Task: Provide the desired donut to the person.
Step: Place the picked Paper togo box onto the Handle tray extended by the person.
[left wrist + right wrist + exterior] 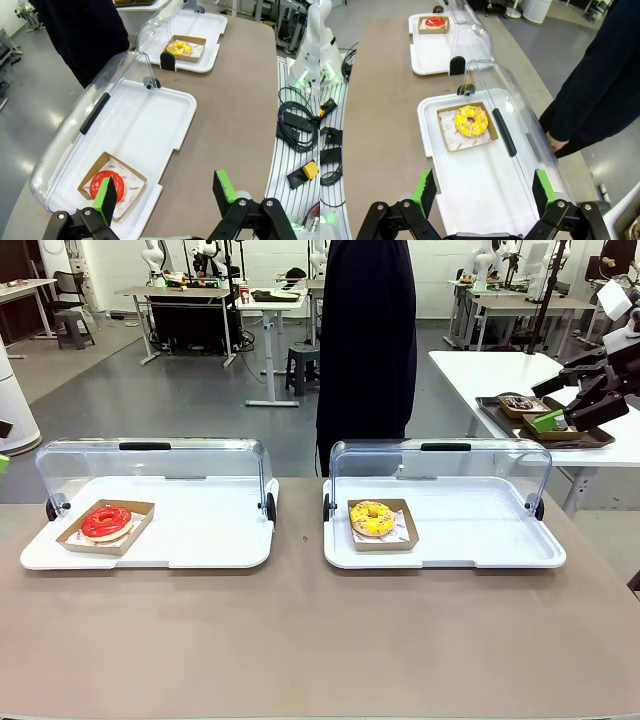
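Note:
A red-glazed donut (106,522) lies in a cardboard boat on the left white tray (200,540). A yellow sprinkled donut (372,518) lies the same way on the right white tray (480,540). Both clear lids stand raised. The person (365,340) in dark clothes stands at the far side, behind the right tray. My left gripper (165,195) hovers open off to the left of the left tray, one finger partly blocking its camera's view of the red donut (100,181). My right gripper (484,187) hangs open over the right tray, the yellow donut (471,120) ahead of it and the person's hand (555,144) beyond the lid.
The raised lids (160,462) wall off the far side of each tray. Bare brown tabletop (300,640) lies in front of the trays. Cables and a yellow-button box (310,170) lie past the table edge on the left arm's side.

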Robot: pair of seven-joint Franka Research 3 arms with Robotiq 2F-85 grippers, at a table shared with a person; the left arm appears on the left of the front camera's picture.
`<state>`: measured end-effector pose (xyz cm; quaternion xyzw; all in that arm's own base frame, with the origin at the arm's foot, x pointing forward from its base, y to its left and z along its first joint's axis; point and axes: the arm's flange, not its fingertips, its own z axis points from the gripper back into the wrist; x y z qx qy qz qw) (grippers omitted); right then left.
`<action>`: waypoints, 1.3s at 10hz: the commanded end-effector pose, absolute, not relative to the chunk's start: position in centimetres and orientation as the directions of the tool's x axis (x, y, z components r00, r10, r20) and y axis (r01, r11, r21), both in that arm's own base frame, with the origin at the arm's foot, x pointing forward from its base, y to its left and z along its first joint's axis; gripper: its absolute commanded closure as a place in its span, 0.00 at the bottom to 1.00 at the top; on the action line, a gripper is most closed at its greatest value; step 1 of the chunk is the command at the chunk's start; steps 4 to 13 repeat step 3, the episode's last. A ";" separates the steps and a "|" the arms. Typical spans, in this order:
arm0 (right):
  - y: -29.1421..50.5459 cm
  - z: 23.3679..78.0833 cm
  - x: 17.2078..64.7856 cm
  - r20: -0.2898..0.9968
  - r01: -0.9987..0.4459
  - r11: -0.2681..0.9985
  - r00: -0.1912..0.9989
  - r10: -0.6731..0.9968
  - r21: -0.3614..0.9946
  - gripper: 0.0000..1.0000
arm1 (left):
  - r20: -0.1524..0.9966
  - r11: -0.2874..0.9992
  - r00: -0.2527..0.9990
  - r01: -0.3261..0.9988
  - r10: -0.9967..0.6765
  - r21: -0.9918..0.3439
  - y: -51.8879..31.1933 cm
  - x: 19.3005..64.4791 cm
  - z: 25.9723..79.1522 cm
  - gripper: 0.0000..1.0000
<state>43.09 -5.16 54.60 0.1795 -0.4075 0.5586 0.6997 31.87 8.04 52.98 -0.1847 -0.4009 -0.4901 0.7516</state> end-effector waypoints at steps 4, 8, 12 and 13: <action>-5.2 54.5 43.1 0.772 -0.930 0.302 0.033 0.635 -0.208 0.00 | 0.787 0.457 0.192 0.880 -0.586 0.126 7.9 31.9 52.9 0.00; -5.2 54.5 43.1 0.772 -0.930 0.302 0.033 0.635 -0.208 0.00 | 0.787 0.457 0.192 0.880 -0.586 0.126 7.9 31.9 52.9 0.00; -5.2 54.5 43.1 0.772 -0.930 0.302 0.033 0.635 -0.208 0.00 | 0.787 0.457 0.192 0.880 -0.586 0.126 7.9 31.9 52.9 0.00; -5.2 54.5 43.1 0.772 -0.930 0.302 0.033 0.635 -0.208 0.00 | 0.787 0.457 0.192 0.880 -0.586 0.126 7.9 31.9 52.9 0.00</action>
